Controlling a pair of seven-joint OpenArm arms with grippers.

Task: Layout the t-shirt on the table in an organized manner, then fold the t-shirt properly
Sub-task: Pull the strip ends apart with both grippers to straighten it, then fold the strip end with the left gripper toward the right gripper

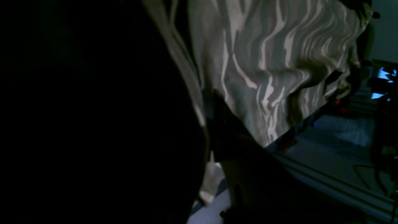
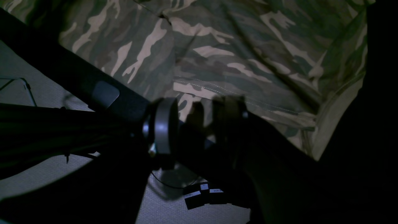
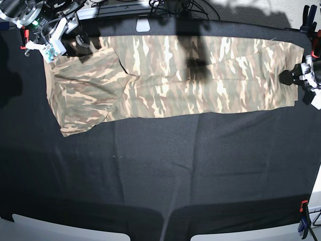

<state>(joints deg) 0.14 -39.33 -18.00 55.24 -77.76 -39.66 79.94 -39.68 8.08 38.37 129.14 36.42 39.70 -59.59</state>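
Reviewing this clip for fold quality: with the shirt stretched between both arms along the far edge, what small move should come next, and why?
Probably draw the left gripper slightly outward to tension the t-shirt. It looks shut at the shirt's end, while a sleeve flap near the right gripper lies bunched and angled on the table, so the cloth is not yet flat.

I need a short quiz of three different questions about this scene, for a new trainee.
1. True or false: the shirt hangs off the near edge of the table.
2. Which hand is at the shirt's edge on the base view's right? A) left hand B) right hand
3. Fill in: the shirt lies along the table's ___ side.

Key: 1. False; it lies on the table. 2. A. 3. Far.
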